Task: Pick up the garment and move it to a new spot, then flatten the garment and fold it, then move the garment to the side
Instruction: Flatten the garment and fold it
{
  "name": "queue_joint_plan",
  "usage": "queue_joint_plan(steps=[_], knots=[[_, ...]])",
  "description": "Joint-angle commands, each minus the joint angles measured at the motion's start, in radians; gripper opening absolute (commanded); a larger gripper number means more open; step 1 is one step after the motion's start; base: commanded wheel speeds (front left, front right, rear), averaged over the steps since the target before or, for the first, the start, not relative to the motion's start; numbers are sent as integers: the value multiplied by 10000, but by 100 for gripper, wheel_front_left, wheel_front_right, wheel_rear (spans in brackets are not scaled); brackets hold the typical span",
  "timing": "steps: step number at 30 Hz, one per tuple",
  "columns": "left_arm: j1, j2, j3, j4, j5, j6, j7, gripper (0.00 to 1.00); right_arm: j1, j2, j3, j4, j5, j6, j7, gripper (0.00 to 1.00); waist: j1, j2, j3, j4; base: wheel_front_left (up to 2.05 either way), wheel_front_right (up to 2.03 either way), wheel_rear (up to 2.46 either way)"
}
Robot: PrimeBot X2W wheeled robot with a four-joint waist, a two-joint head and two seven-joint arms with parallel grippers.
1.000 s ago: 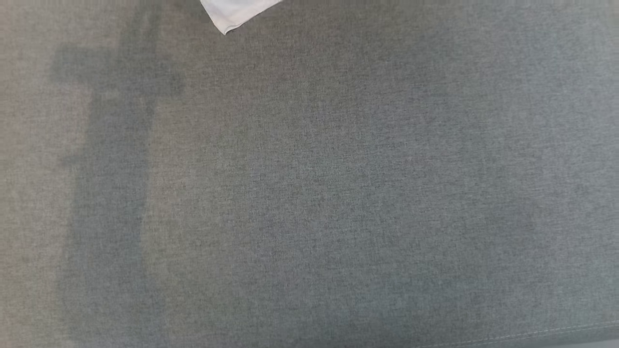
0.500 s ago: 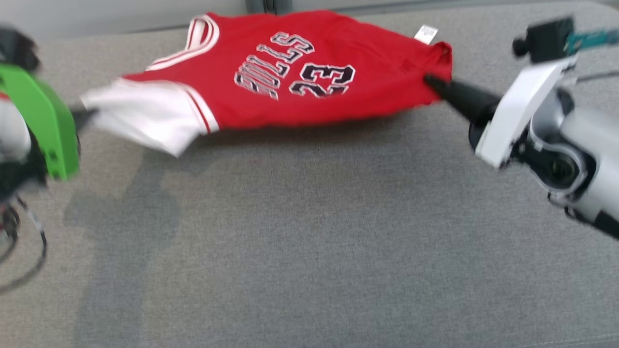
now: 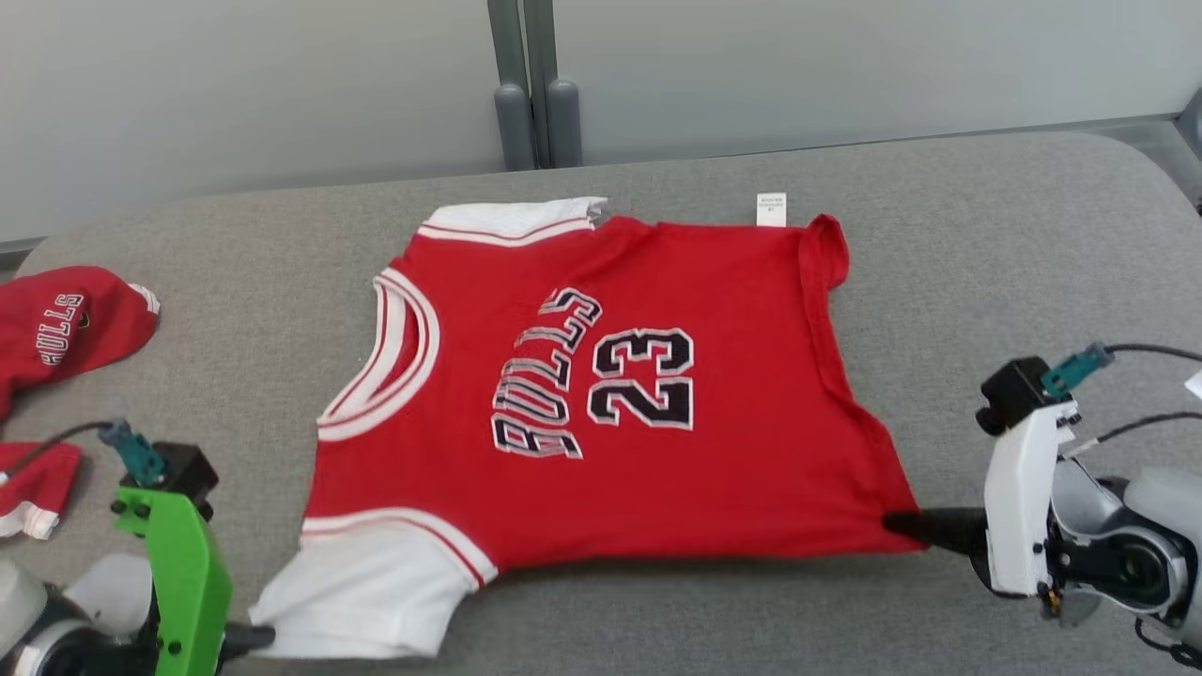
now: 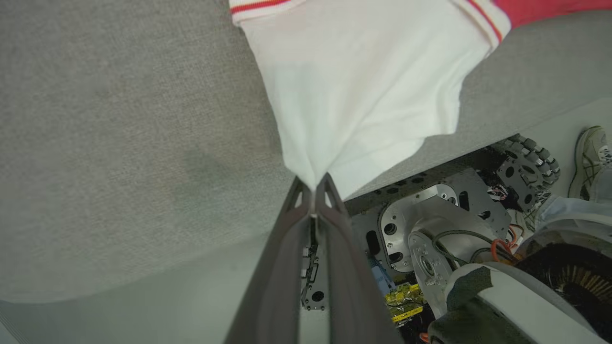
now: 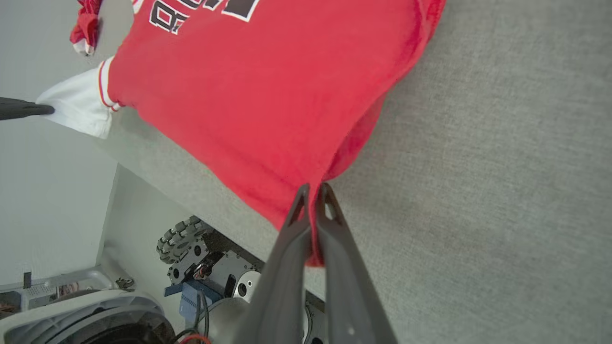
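A red jersey, the garment (image 3: 620,394), with white sleeves and "BULLS 23" lettering lies spread on the grey table (image 3: 986,244), collar to the left. My left gripper (image 3: 258,637) is shut on the corner of its near white sleeve (image 4: 354,95), at the lower left of the head view. The left wrist view has the sleeve cloth pinched at my left gripper (image 4: 314,184). My right gripper (image 3: 897,522) is shut on the red hem corner at the lower right. In the right wrist view the hem (image 5: 306,119) runs between the tips of my right gripper (image 5: 313,191).
Another red garment (image 3: 56,324) lies bunched at the table's left edge. A wall and a grey post (image 3: 526,84) stand behind the table. A person's shoe (image 4: 588,157) and my wheeled base (image 4: 454,229) show below the near edge in the left wrist view.
The head camera has tilted up, from bare table cloth to the whole table. The jersey, stretched between both grippers half a second ago, now lies flat and nearer, both grippers holding it.
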Motion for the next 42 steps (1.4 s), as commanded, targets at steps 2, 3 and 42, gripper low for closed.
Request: queue_joint_plan(steps=[2,3,42], knots=[[641,381,-157,-638,-257,303,170,0,569,-315,27,-70,96,1,536,0,1,0,-81,-91,0,0,0],[808,487,-196,-870,-346,393,215,0,736,-421,29,-101,162,1,737,0,1,0,-74,-101,0,0,0],[-2877,-2019,318,1794,26,844,1156,0,-1642,1241,-519,3052,1229,1,3059,0,1,0,1816,-445,0,0,0]])
